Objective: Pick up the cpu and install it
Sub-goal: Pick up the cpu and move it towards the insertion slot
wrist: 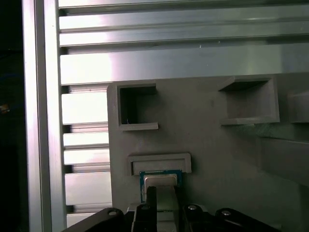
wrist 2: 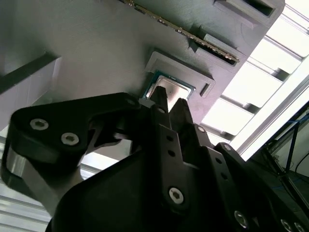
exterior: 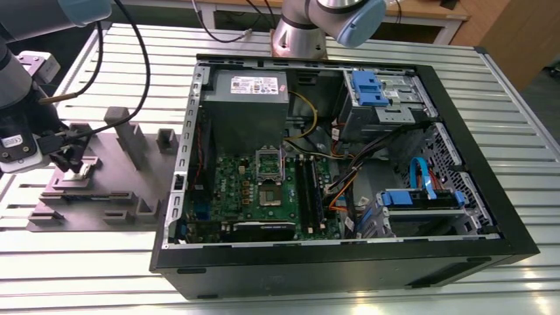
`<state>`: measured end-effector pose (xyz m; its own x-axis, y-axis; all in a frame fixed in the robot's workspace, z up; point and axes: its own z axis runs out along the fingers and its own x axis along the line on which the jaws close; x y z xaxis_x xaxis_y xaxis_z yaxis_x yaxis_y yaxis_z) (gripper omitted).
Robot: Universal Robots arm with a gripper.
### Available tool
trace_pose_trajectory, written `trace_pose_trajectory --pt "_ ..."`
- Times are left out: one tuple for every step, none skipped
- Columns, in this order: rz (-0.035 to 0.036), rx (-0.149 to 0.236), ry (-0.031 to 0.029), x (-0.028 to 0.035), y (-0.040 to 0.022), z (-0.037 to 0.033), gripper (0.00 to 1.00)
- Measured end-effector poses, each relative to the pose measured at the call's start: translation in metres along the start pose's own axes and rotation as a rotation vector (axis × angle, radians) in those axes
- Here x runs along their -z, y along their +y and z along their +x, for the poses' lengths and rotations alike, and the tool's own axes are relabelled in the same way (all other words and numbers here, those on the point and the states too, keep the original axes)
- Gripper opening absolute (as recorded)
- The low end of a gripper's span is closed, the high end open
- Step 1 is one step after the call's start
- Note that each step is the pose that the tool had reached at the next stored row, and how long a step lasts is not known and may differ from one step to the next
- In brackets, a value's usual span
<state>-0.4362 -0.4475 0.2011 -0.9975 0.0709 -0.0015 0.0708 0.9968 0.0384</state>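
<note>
The cpu (wrist 2: 173, 89) is a small silvery square chip with a pale rim, resting in a shallow pocket of the grey fixture plate (exterior: 105, 197) at the exterior view's left. My gripper (wrist 2: 170, 104) is directly over the chip, its tips overlapping the chip's face in both wrist views. The first wrist view shows the cpu (wrist: 161, 178) just past the gripper (wrist: 164, 193). In the exterior view the gripper (exterior: 77, 169) hangs low over the plate. The green motherboard (exterior: 262, 197) with its silver socket (exterior: 269, 190) lies inside the open computer case.
The black computer case (exterior: 350, 256) lies open on a slatted metal table (exterior: 70, 262). It holds a grey power supply (exterior: 249, 108), blue drive brackets (exterior: 368, 88) and cable bundles. The fixture plate carries upright grey blocks (exterior: 131, 141). A second arm's base (exterior: 302, 36) stands behind the case.
</note>
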Motion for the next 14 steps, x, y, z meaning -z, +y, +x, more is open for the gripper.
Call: trace_pose_trajectory --pt "0.0 0.0 0.0 0.0 0.0 0.0 0.29" --pt "0.0 0.0 0.0 0.0 0.0 0.0 0.35" --pt "0.0001 0.0 -0.0001 0.0 0.0 0.0 0.35" --pt "0.0001 0.0 0.0 0.0 0.0 0.0 0.41" --pt "0.0001 0.0 -0.0001 0.0 0.0 0.0 0.47" --pt "0.0002 0.0 -0.0001 -0.0001 0.0 0.0 0.47" --pt "0.0004 0.0 -0.0001 0.0 0.0 0.0 0.53" --pt "0.0005 0.0 -0.0001 0.0 0.0 0.0 0.53" --pt "0.0005 0.0 -0.0001 0.0 0.0 0.0 0.58" --pt "0.0005 0.0 0.0 0.0 0.0 0.0 0.58" --pt "0.0006 0.0 -0.0001 0.0 0.0 0.0 0.65" --pt "0.0007 0.0 0.0 0.0 0.0 0.0 0.65" --pt "0.0006 0.0 -0.0001 -0.0005 0.0 0.0 0.65" --pt "0.0005 0.0 -0.0004 -0.0015 0.0 0.0 0.65"
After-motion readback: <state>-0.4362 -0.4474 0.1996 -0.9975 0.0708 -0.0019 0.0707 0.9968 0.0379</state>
